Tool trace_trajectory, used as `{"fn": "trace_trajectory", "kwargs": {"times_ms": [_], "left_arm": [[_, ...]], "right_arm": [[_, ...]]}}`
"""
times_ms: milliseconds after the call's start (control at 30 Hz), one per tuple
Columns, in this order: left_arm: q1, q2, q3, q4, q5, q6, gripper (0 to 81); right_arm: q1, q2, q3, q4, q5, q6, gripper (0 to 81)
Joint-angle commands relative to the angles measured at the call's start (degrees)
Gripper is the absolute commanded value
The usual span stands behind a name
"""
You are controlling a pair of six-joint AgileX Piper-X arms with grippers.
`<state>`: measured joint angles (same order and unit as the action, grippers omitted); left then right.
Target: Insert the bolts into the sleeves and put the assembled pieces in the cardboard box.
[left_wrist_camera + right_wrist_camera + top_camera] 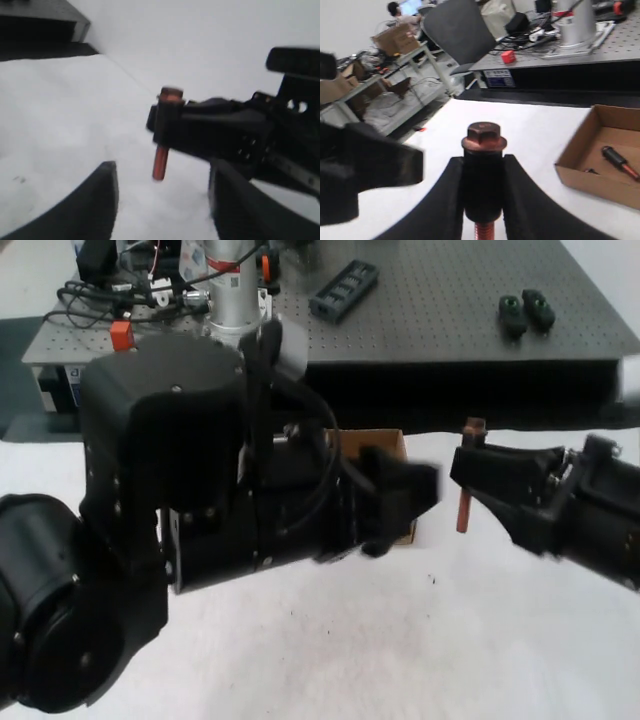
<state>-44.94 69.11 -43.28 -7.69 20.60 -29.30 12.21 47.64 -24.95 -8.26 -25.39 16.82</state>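
Note:
My right gripper (484, 172) is shut on a black sleeve (483, 185) with a copper bolt (484, 135) through it; the hex head sits above the fingers and the threaded tip pokes out below. In the high view this piece (464, 502) hangs upright just right of the cardboard box (386, 443). My left gripper (162, 192) is open with nothing between its fingers, facing the held bolt (160, 160) and the right gripper (167, 125). In the high view the left gripper (405, 498) hovers over the box. Inside the box (580, 176) lie two assembled pieces (618, 162).
White cloth (400, 640) covers the bench in front. Behind it a perforated metal table (450, 300) carries a black tray (343, 288), two small black parts (525, 312), cables and a metal post (232, 290). The left arm's bulky body (170, 470) hides much of the box.

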Motion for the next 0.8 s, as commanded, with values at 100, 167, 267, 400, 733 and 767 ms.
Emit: {"fn": "trace_trajectory", "kwargs": {"times_ms": [100, 167, 267, 400, 733, 767], "left_arm": [[1.29, -5.18, 1.66, 13.67, -14.19, 8.94, 17.4], [1.29, -8.25, 4.13, 13.91, -17.32, 10.16, 11.3], [1.29, -14.40, 8.47, 15.40, -19.61, 10.95, 1.8], [1.29, -23.83, 15.24, 19.07, -22.42, 11.11, 0.6], [1.29, -42.15, 25.97, 29.68, -31.74, 6.97, 0.6], [1.29, -43.26, 26.38, 31.18, -32.20, 6.53, 0.6]], "right_arm": [[-2.76, 19.61, -10.35, -1.09, 2.12, -5.36, 3.4], [-2.76, 26.65, -14.82, -1.09, 2.26, -5.24, 3.4], [-2.35, 35.78, -22.99, 1.43, 7.28, -5.24, 3.4], [-1.24, 46.91, -34.40, 10.36, 13.13, -9.98, 3.4], [0.56, 67.94, -55.85, 24.84, 20.92, -15.55, 3.4], [0.56, 69.08, -56.88, 25.96, 20.92, -15.55, 3.4]]}}
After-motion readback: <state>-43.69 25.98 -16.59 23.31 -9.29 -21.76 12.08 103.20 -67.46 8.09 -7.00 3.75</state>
